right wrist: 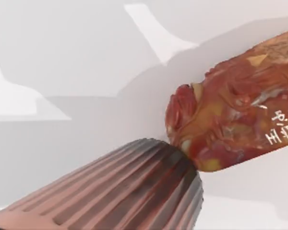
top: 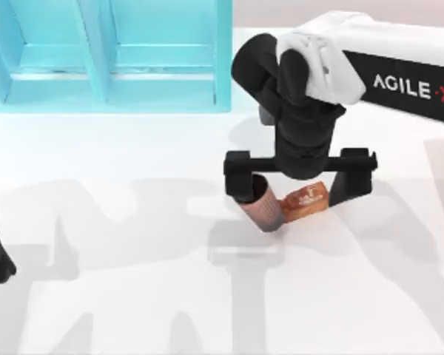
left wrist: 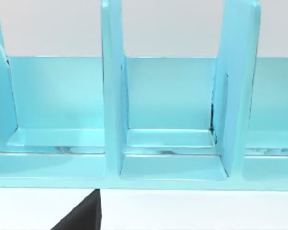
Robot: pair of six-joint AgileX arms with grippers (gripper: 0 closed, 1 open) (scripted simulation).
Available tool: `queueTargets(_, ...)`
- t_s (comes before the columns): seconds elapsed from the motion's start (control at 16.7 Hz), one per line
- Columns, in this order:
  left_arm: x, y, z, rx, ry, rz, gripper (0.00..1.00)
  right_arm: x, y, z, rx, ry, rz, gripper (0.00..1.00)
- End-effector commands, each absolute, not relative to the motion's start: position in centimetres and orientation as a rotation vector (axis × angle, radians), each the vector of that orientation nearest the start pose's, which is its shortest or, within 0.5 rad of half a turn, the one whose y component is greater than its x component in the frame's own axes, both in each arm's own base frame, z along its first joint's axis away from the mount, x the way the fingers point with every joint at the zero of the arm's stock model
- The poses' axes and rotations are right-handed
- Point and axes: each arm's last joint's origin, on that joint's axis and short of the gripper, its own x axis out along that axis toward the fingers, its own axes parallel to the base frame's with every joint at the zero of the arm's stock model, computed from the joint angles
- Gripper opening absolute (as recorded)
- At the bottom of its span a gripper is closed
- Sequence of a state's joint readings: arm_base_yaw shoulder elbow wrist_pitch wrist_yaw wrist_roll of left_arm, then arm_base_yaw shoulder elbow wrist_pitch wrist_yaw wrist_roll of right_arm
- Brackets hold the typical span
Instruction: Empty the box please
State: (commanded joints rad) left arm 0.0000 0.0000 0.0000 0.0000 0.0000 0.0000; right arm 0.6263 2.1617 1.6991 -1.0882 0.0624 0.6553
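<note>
Two items lie between wide-spread right claw (top: 299, 177) fingers: ribbed cup (top: 263, 208), likely stiff, light; packet (top: 305, 201), soft, slippery; grip cup mid-body.

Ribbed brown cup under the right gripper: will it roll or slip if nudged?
The cup lies tipped on the table, so a sideways nudge would probably roll it, likely in a curve since it looks tapered. Its ribbed wall may help the right gripper hold it. It touches the orange packet, which would likely shift too.
</note>
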Motion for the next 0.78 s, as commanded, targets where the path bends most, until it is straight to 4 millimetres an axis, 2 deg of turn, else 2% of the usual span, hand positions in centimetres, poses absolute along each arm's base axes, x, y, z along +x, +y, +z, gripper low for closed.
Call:
queueTargets(0.18, 10.6, -0.1, 16.0, 0.0, 0.0, 0.0, 1.0, 34.1, 25.1, 17.3, -0.013, 1.521, -0.045, 1.0)
queueTargets(0.3, 10.6, -0.1, 16.0, 0.0, 0.0, 0.0, 1.0, 34.3, 25.3, 19.3, -0.014, 1.521, -0.045, 1.0)
queueTargets(0.54, 10.6, -0.1, 16.0, 0.0, 0.0, 0.0, 1.0, 34.2, 25.1, 24.5, -0.015, 1.524, -0.047, 1.0)
queueTargets(0.66, 10.6, -0.1, 16.0, 0.0, 0.0, 0.0, 1.0, 34.0, 25.0, 26.1, -0.013, 1.52, -0.045, 1.0)
queueTargets(0.78, 10.6, -0.1, 16.0, 0.0, 0.0, 0.0, 1.0, 34.0, 24.9, 26.5, -0.012, 1.519, -0.044, 1.0)
